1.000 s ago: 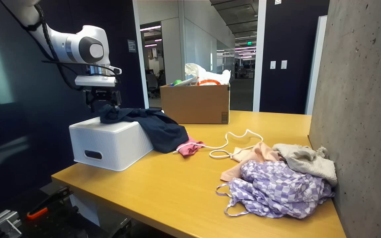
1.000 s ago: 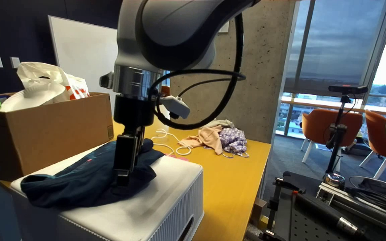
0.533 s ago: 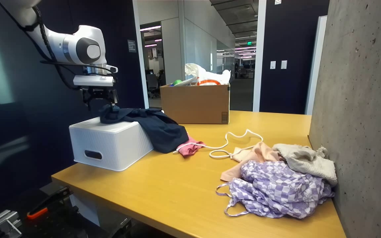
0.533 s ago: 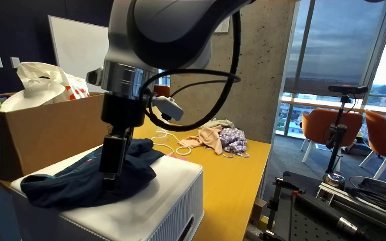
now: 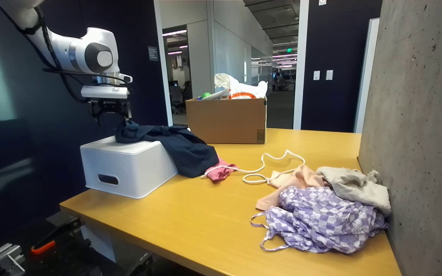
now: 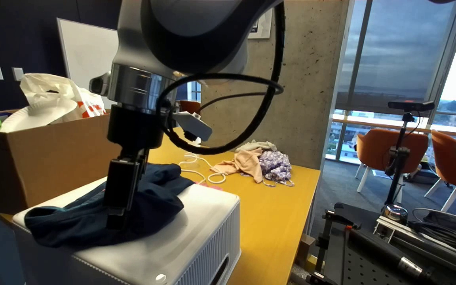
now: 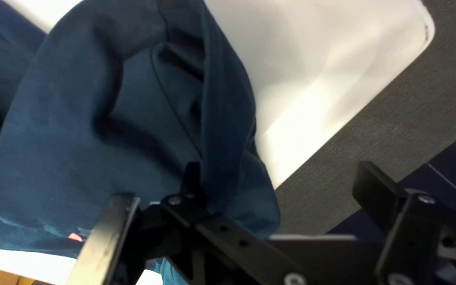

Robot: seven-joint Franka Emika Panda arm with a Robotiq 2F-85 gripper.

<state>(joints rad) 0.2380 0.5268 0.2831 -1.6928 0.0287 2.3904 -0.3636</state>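
Our yellow table (image 5: 213, 222) spreads below my claw (image 5: 112, 122), whose fingers (image 7: 378, 194) I see wide apart. Just below and beside the claw, a dark blue garment (image 5: 182, 147) drapes over the white box (image 5: 127, 168); one finger overlaps the garment in my wrist view, but I can't tell whether they touch. Farther off stands a cardboard box (image 5: 225, 120), and well away from the claw lies a purple checked garment (image 5: 324, 218).

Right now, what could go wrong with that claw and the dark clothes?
The open gripper has one finger over the navy garment, but the other appears beyond the white bin, so closing here might catch little cloth.

The garment also hangs down to a pink cloth crossed by a white cord; pulling could drag those along.
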